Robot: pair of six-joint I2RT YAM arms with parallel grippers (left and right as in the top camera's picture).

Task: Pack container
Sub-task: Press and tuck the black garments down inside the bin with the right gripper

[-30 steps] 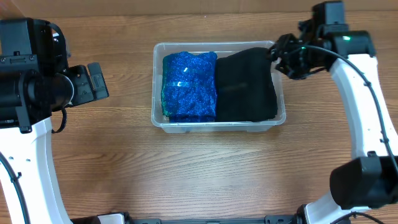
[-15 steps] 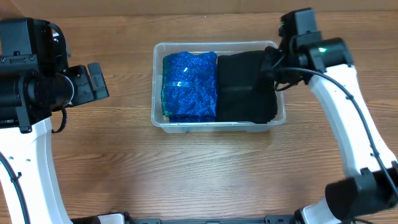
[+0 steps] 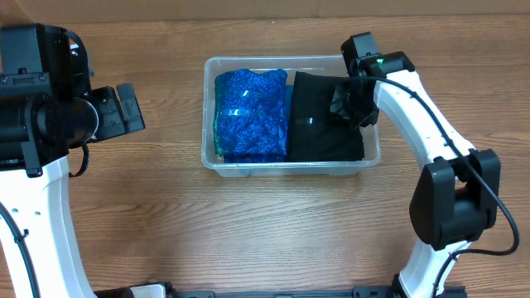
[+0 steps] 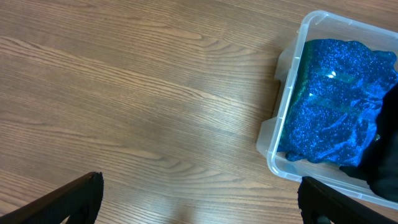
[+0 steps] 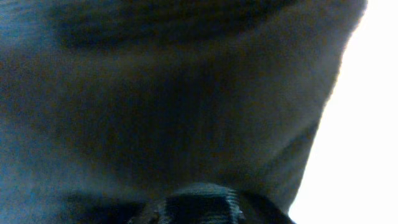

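The clear plastic container point(image 3: 290, 168) stands at the middle back of the table. A blue glittery bundle point(image 3: 251, 112) fills its left half and a black cloth point(image 3: 319, 128) its right half. My right gripper point(image 3: 349, 108) is down inside the container's right end, pressed onto the black cloth. In the right wrist view its ridged fingertips point(image 5: 202, 208) sit together against the dark cloth point(image 5: 186, 93). My left gripper point(image 3: 128, 108) is open and empty over bare wood left of the container. The left wrist view shows its spread fingers point(image 4: 199, 205), the container point(image 4: 277, 134) and the blue bundle point(image 4: 336, 99).
The wooden table point(image 3: 248, 232) stretches in front of and to the left of the container. The right arm point(image 3: 422, 108) arches over the container's right rim. The left arm's base point(image 3: 33, 91) stands at the far left.
My right gripper has moved left and down from beyond the container's right rim into the container, onto the black cloth, which now lies flatter. The left arm has not moved.
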